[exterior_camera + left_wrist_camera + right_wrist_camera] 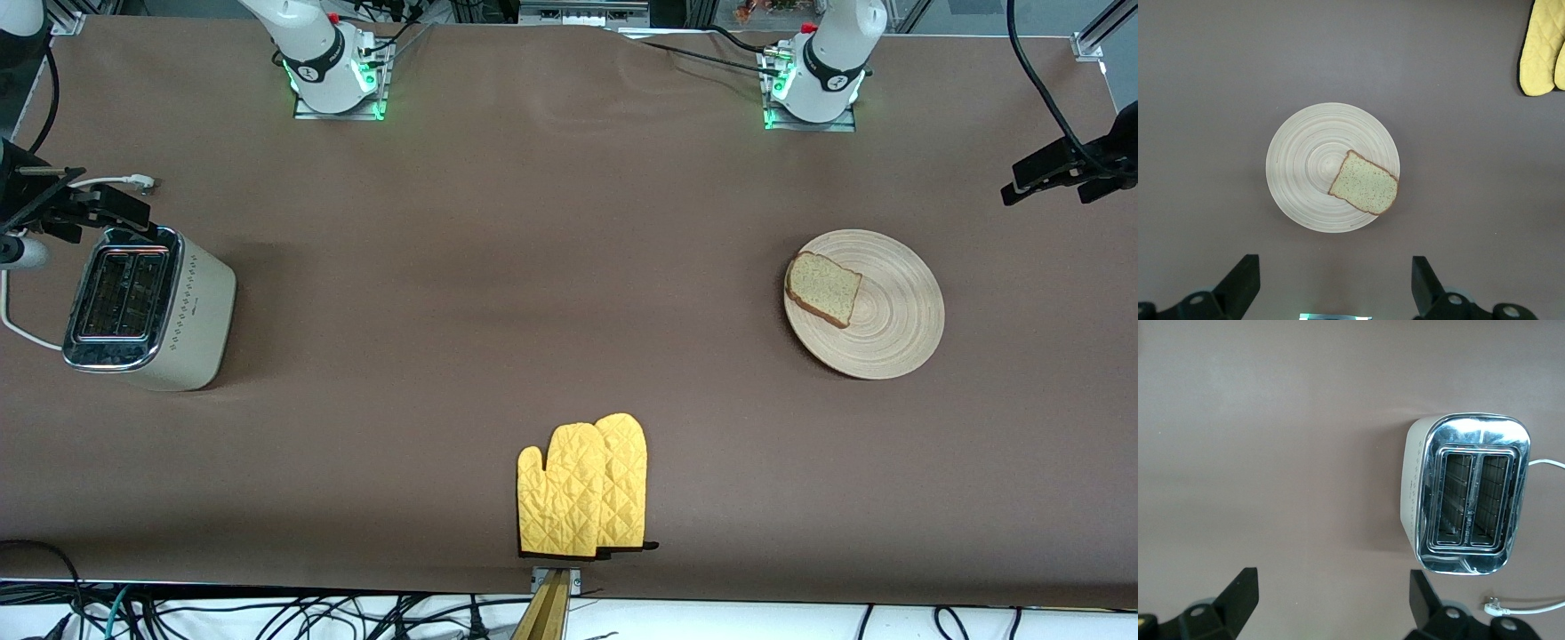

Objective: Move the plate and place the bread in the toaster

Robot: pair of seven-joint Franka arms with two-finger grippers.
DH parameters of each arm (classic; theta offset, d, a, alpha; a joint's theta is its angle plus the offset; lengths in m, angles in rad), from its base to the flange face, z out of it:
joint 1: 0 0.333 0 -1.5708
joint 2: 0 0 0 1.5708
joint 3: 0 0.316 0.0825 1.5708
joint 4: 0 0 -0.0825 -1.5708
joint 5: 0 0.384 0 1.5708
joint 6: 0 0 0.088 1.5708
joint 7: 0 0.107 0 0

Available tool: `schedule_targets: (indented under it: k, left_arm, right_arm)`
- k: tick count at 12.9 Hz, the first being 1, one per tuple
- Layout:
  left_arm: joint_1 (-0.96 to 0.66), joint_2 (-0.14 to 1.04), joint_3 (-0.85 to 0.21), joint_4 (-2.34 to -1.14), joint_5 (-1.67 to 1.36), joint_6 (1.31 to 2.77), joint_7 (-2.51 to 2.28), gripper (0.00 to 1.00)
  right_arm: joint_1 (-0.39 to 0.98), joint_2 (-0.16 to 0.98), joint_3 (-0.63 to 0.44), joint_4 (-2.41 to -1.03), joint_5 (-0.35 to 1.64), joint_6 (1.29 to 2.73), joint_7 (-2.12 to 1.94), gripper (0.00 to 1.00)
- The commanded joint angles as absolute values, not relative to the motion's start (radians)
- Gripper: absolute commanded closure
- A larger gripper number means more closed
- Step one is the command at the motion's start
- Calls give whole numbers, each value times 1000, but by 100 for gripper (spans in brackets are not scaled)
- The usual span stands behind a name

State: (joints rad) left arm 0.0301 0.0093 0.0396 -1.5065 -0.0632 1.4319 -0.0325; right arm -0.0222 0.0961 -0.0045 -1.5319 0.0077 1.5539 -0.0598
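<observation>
Two pincers, both up in the air, both spread wide and gripping nothing. Left pincer (1335,283) over bare desk (533,267) just beside the plate (889,329), dark fingertips (1245,273) well apart in the left wrist view. Right pincer (1331,603) over bare desk near the toaster (178,320), fingertips (1241,590) likewise held wide in the right wrist view.

Plate round, pale, ring-grooved, flat on the brown desk toward the left arm's end. One slice of bread (824,288) on it, off centre, lying against the rim on the side toward the right arm's end, one crust corner just over the edge; speckled face up, darker crust all round. Same pairing plain in the left wrist view: plate (1305,167) with bread (1365,183) at its rim.

Toaster upright toward the right arm's end of the desk, well apart from the plate, chrome top showing two open slots, both empty in the right wrist view (1465,493). Diamond dots on the cream side wall. White cord (18,329) trailing off from it along the desk, plug (1493,607) lying loose near the toaster.

Yellow quilted oven mitts (582,489), one overlapping the other, flat on the desk nearer to the front camera than everything else, roughly midway between toaster and plate; dark trim at the cuffs.
</observation>
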Motion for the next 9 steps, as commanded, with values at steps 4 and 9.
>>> schedule_targets:
  k: [4, 9]
  left_arm:
    - [34, 17, 37, -1483, -72, 1416, -41, 0]
    - [40, -4, 35, -1563, -63, 1420, -104, 0]
  right_arm:
    - [-32, 106, -2, -1505, 12, 1546, -69, 0]
    - [-32, 109, -2, -1500, 11, 1555, -66, 0]
